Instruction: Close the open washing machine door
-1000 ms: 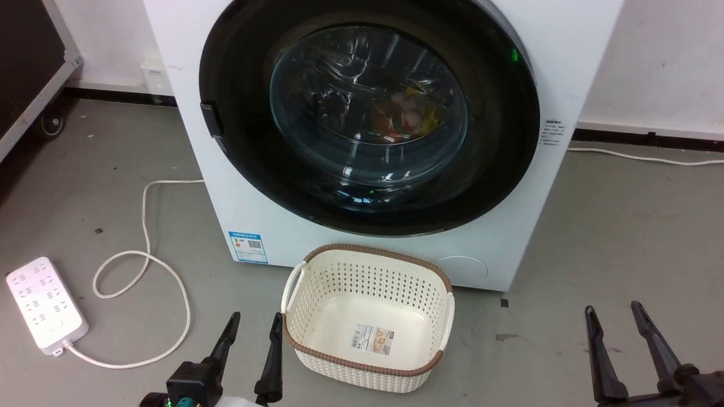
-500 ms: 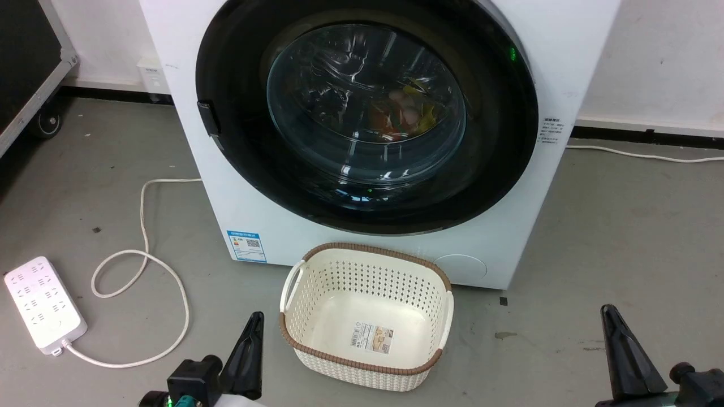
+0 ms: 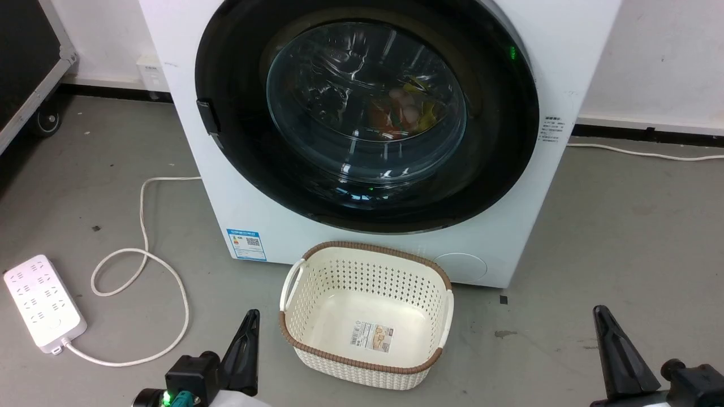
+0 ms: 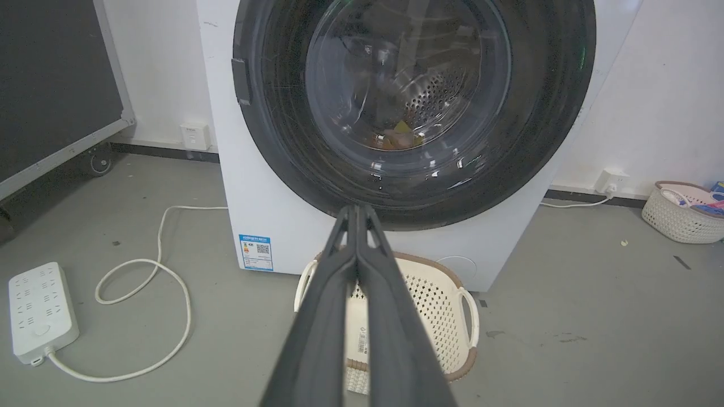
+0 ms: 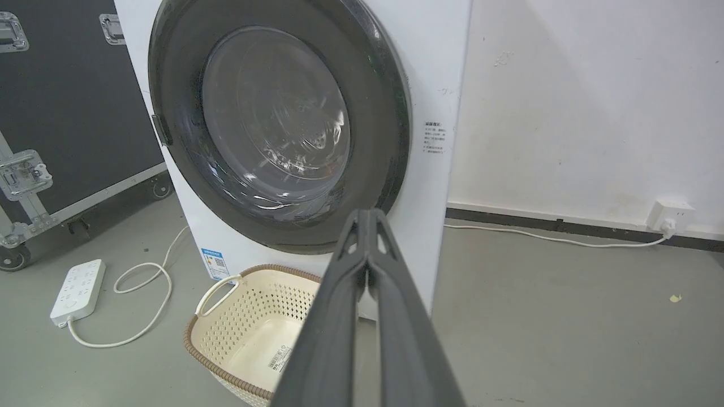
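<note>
In the head view, the washing machine (image 3: 266,215) stands white on the grey floor (image 3: 622,226). The washing machine door (image 3: 367,113) lies flat against its front, black frame flush all round. Through the glass some red and yellow items (image 3: 404,116) show, too blurred to name. A cream basket (image 3: 367,249) sits on the floor just before the machine, below the door. My left gripper (image 3: 250,322) rises at the lower left, just beside the basket's left corner, and my right gripper (image 3: 602,322) at the lower right, well apart from it. Each reads as one dark wedge, fingers pressed together and empty. A white power strip (image 3: 42,302) lies at the far left, its cord (image 3: 181,305) looping toward the machine. In the left wrist view my left gripper (image 4: 357,213) has its two fingers meeting at the tips, clenched on nothing. They are in line with the lower edge of the washing machine door (image 4: 413,102) but apart from it, with the basket (image 4: 452,282) under them. In the right wrist view my right gripper (image 5: 367,217) is likewise clenched and bare, tips in line with the door's lower right rim. The washing machine door (image 5: 277,130) sits closed against the machine, and a black case (image 5: 68,102) stands past the machine at that view's left edge.
</note>
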Controlling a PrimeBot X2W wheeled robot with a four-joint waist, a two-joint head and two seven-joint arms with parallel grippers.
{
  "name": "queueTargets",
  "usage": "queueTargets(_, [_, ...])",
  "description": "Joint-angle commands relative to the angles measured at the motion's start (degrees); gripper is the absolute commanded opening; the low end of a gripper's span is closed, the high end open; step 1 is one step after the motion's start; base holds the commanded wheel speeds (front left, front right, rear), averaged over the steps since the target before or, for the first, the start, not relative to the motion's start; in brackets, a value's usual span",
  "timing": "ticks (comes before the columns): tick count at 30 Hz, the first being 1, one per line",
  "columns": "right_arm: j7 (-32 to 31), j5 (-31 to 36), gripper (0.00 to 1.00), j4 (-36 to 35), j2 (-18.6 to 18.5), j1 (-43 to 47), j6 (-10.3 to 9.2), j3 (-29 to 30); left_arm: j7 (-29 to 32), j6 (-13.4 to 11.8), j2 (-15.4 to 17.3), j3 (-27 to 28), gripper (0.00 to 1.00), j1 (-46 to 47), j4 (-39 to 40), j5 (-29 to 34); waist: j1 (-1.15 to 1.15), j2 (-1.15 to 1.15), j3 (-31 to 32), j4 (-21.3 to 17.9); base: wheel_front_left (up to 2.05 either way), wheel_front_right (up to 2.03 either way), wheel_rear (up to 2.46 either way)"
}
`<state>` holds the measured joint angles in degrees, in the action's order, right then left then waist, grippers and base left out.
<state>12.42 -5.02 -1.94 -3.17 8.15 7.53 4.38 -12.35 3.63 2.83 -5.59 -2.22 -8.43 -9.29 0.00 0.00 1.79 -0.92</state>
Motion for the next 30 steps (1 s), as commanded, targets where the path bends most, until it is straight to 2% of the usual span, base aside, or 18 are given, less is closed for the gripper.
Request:
queueTargets(1, [-0.5,0.4,0.0,0.2,0.1,-1.2,-0.01,-0.2,0.5,-0.3,0.0,0.3,0.0,0.4,0.5,0.6,0.0,0.0,0.0,0.0,0.0,0.0,0.0])
queueTargets(30, [-3.9,1.8,0.0,0.7,0.1,-3.2,-0.02,-1.4,3.9,-1.3,0.0,1.8,0.0,0.9,2.8,3.1,0.0,0.0,-0.5,0.3,0.0,0.0,0.0])
